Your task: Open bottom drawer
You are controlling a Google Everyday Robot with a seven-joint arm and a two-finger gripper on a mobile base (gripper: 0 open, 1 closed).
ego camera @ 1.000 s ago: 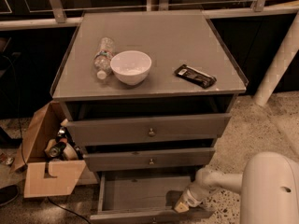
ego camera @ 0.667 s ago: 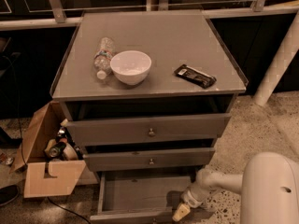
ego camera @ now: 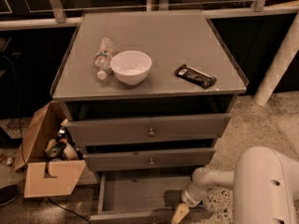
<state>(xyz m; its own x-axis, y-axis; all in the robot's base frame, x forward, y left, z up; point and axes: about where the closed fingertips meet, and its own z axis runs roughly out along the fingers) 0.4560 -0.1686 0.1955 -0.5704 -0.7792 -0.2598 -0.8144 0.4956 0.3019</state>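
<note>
The grey cabinet has three drawers. The bottom drawer [ego camera: 135, 192] is pulled out toward me, its plain grey tray open and bare, its front [ego camera: 126, 216] at the bottom edge of the view. The gripper [ego camera: 179, 213] hangs at the end of my white arm [ego camera: 212, 181], at the right end of that drawer front, pointing down to the left. The top drawer [ego camera: 149, 130] and middle drawer [ego camera: 150, 160] above it, each with a small brass knob, stand slightly out.
On the cabinet top [ego camera: 159, 36] lie a plastic bottle [ego camera: 103, 55], a white bowl [ego camera: 131, 66] and a dark snack packet [ego camera: 195, 75]. An open cardboard box [ego camera: 49, 167] with items stands on the floor at the left. A white pole [ego camera: 278, 55] rises at the right.
The gripper has stayed in place at the bottom drawer's front. The drawer stays pulled out.
</note>
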